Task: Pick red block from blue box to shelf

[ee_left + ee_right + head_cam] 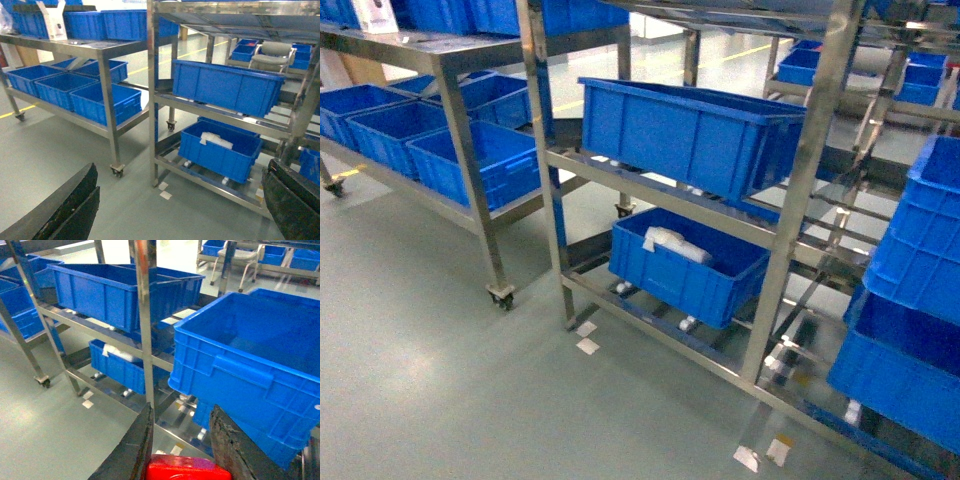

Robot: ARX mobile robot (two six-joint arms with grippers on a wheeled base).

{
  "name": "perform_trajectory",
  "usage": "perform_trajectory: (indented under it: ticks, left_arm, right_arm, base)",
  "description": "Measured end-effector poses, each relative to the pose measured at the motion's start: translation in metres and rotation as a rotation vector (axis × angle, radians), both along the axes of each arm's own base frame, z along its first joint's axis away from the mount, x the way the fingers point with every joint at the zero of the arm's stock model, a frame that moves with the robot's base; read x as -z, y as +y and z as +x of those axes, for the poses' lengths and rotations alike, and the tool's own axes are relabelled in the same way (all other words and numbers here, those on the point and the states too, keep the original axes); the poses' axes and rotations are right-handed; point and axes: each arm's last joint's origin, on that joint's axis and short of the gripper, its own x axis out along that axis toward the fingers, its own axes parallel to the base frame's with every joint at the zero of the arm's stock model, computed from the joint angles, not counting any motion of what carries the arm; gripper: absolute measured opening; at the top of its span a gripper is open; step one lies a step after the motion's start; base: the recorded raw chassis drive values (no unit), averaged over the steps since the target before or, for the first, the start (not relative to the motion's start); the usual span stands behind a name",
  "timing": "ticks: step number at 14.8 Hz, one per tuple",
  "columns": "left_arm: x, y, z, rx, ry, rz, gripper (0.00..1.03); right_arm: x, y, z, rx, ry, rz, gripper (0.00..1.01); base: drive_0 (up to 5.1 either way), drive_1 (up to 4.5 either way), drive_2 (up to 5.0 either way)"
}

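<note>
At the bottom edge of the right wrist view, the right gripper [182,460] is clamped on the red block [187,471], its fingers pressing either side. Only the block's top shows, so its long axis is hard to tell. The shelf [144,330] stands ahead, up the frame. The left gripper [175,210] hangs spread apart and empty, so the right arm should place the block.
</note>
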Motion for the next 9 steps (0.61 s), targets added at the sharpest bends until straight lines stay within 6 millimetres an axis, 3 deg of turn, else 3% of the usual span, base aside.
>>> perform_trajectory:
  ticks: [9]
  left_arm:
    - [0.0, 0.0, 0.0, 0.0, 0.0, 0.0, 0.98]
  right_arm:
    - [0.0, 0.0001, 0.0, 0.0, 0.0, 0.0, 0.27]
  base:
    - [-1.5, -1.53, -1.5]
